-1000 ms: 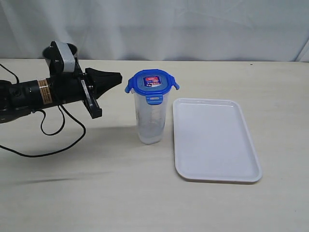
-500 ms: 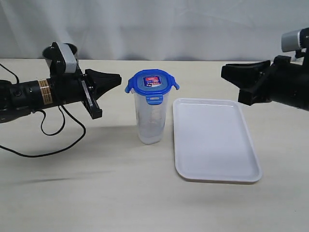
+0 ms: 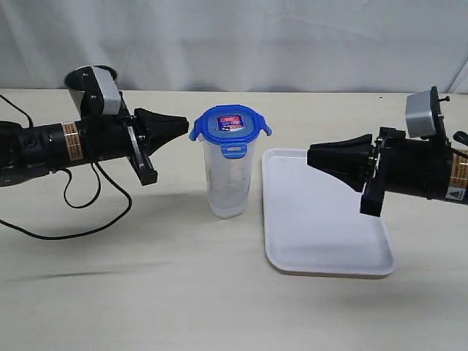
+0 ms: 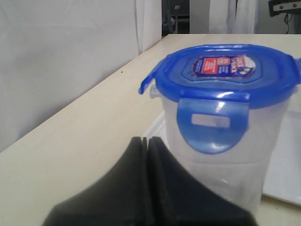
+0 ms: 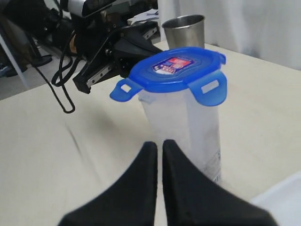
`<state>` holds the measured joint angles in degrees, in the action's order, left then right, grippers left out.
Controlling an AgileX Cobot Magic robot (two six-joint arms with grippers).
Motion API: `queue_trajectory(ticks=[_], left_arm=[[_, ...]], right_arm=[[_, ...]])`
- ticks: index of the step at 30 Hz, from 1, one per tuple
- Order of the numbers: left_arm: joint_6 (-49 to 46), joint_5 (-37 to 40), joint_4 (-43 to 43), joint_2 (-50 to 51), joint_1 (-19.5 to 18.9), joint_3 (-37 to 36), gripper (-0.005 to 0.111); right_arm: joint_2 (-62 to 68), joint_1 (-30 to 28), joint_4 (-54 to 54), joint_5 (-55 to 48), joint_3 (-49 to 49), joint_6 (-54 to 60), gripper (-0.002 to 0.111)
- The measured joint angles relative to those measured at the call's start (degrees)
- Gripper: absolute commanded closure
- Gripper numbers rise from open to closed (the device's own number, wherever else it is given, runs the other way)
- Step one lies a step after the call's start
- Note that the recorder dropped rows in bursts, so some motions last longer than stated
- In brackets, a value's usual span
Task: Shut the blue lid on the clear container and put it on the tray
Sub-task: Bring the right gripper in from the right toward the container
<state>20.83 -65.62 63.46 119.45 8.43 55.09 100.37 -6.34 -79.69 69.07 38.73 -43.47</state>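
The clear container [image 3: 229, 183] stands upright on the table with the blue lid [image 3: 230, 126] resting on top; its flaps stick out sideways, one hangs down at the front. Just left of the lid my left gripper [image 3: 183, 123] is shut and empty, its tip a short gap from the lid's edge. My right gripper [image 3: 311, 156] is shut and empty, hovering over the white tray [image 3: 325, 241], pointing at the container from the right. In the left wrist view the lid [image 4: 225, 70] and container [image 4: 225, 174] fill the space beyond the gripper [image 4: 146, 140]. In the right wrist view the lid [image 5: 174, 68] tops the container [image 5: 188, 127] beyond the gripper [image 5: 160, 142].
A shiny steel cup [image 3: 80, 79] stands at the back left behind the left arm, also in the right wrist view as the cup [image 5: 184, 29]. Black cables [image 3: 80, 197] loop on the table under the left arm. A white curtain backs the table.
The right arm has come in from the right edge and moved left and down over the tray. The left gripper edged slightly toward the lid. Container and lid have not moved.
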Motion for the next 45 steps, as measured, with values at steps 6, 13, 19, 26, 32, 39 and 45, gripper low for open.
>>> queue_trajectory(ticks=[6, 13, 19, 26, 32, 39, 45], left_arm=[[-0.57, 0.0, -0.54, 0.0, 0.98, 0.0, 0.107], [-0.96, 0.0, -0.77, 0.0, 0.98, 0.0, 0.107], [-1.19, -0.46, -1.23, 0.0, 0.98, 0.76, 0.107], [-1.41, -2.61, -0.47, 0.0, 0.98, 1.0, 0.107], [-1.41, -2.61, 2.39, 0.0, 0.98, 1.0, 0.107], [-1.41, -2.61, 3.1, 0.0, 0.98, 1.0, 0.107], [-1.41, -0.75, 2.87, 0.0, 0.87, 1.0, 0.107]], right_arm=[[0.77, 0.78, -2.55, 0.09, 0.14, 0.19, 0.104], [0.77, 6.39, -4.53, -7.4, 5.28, -9.53, 0.104], [0.77, 6.52, -6.11, -5.06, 6.86, -11.07, 0.104], [0.77, 6.52, -6.64, -5.06, 6.86, -11.1, 0.104], [0.77, 6.52, -5.62, -5.84, 6.86, -11.1, 0.104], [0.77, 6.52, -3.87, -8.78, 6.86, -11.1, 0.104], [0.77, 6.52, -3.66, -8.9, 6.86, -11.1, 0.104]])
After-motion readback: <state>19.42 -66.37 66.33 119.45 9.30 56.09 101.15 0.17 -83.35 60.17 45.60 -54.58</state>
